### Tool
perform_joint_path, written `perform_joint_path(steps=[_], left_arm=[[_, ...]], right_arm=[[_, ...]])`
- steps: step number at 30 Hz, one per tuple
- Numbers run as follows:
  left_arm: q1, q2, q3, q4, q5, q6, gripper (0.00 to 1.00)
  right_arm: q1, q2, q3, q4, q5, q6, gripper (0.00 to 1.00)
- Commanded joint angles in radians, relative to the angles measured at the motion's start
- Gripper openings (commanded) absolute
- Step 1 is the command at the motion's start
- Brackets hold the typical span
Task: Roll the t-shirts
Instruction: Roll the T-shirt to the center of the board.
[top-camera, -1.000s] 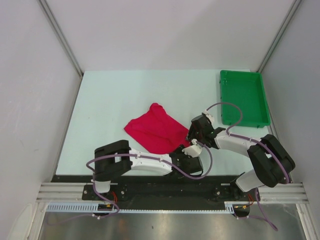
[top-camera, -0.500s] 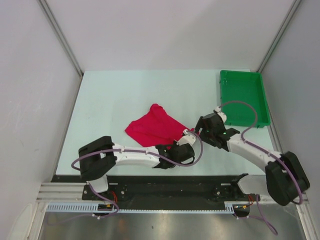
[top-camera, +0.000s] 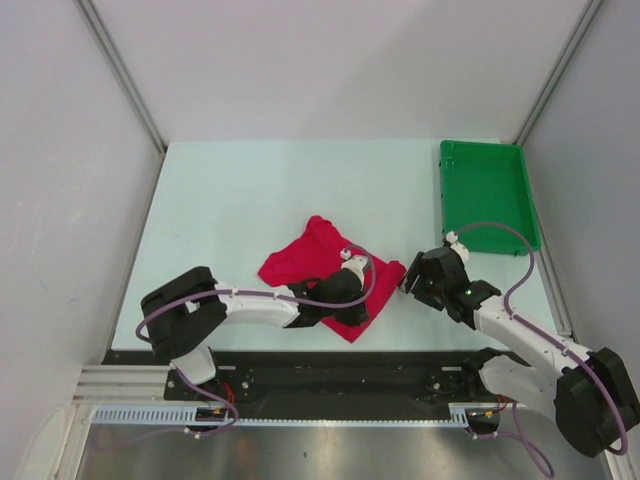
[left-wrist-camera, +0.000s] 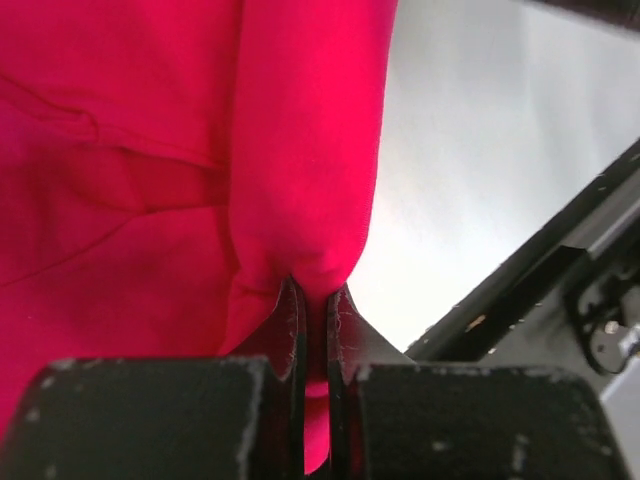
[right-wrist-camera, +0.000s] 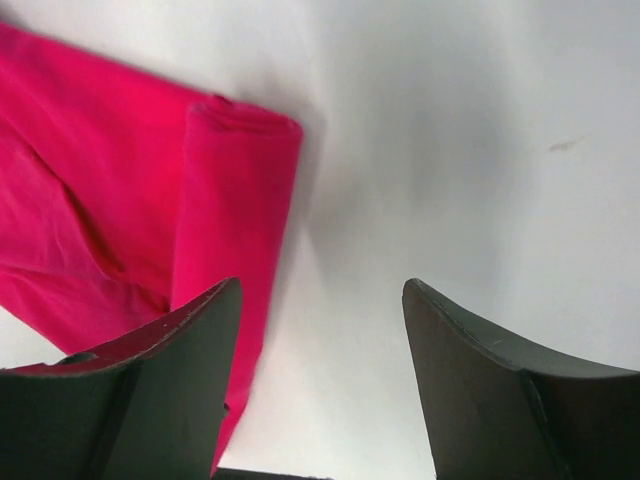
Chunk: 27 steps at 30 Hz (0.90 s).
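The crimson t-shirt (top-camera: 318, 262) lies bunched and folded on the pale table near the front middle. My left gripper (top-camera: 352, 290) sits over its right part, shut on a fold of the fabric; the left wrist view shows red cloth (left-wrist-camera: 300, 150) pinched between the jaws (left-wrist-camera: 316, 300). My right gripper (top-camera: 410, 282) is open and empty, just right of the shirt's right corner. In the right wrist view the shirt's folded edge (right-wrist-camera: 240, 190) lies left of the open gripper (right-wrist-camera: 320, 310), with bare table between the fingers.
A green tray (top-camera: 487, 195) stands at the back right of the table. The table's front edge with a black rail (top-camera: 330, 370) runs just below the shirt. White walls enclose the table on three sides.
My left gripper has moved right and forward with the shirt's fold, dragging the fabric over itself. My right arm has drawn back to the right and its gripper has opened wider.
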Motion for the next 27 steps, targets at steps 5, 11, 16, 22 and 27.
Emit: perform_joint_path(steps=[5, 11, 16, 22, 27], left_arm=[[0.067, -0.022, -0.073, 0.034, 0.138, -0.088, 0.0], [0.098, -0.031, -0.076, 0.008, 0.145, -0.062, 0.0], [0.119, -0.042, -0.084, -0.003, 0.15, -0.05, 0.03], [0.138, -0.067, -0.083, -0.029, 0.136, -0.018, 0.36], [0.141, -0.08, -0.057, -0.077, 0.108, 0.022, 0.5]], right_arm=[[0.065, 0.06, -0.015, 0.094, 0.0, 0.051, 0.71], [0.065, 0.149, -0.015, 0.202, -0.021, 0.053, 0.71], [0.064, 0.194, -0.004, 0.251, -0.026, 0.054, 0.72], [0.065, 0.231, 0.017, 0.276, -0.029, 0.053, 0.72], [0.067, 0.281, 0.046, 0.286, -0.029, 0.051, 0.72]])
